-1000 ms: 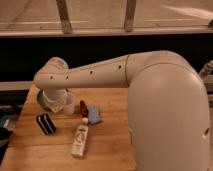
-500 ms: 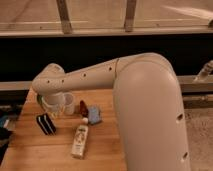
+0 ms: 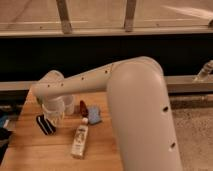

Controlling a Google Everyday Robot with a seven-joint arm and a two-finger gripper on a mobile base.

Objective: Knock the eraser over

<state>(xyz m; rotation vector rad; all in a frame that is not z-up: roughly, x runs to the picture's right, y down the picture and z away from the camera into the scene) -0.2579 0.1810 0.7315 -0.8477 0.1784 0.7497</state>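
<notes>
The eraser [image 3: 46,125] is a small black block with a pale stripe. It stands on the left part of the wooden table [image 3: 45,155]. My gripper [image 3: 54,118] hangs from the white wrist above and to the right of the eraser. I cannot tell whether it touches the eraser. The big white arm [image 3: 135,110] reaches in from the right and fills much of the view.
A white bottle [image 3: 80,141] lies on the table right of the eraser. A blue object [image 3: 94,115], a small red object [image 3: 83,107] and a clear cup [image 3: 69,104] sit behind it. A dark rail runs behind the table.
The arm has swung left and forward, bringing the gripper down towards the eraser. The eraser, the bottle and the other things have stayed in place.
</notes>
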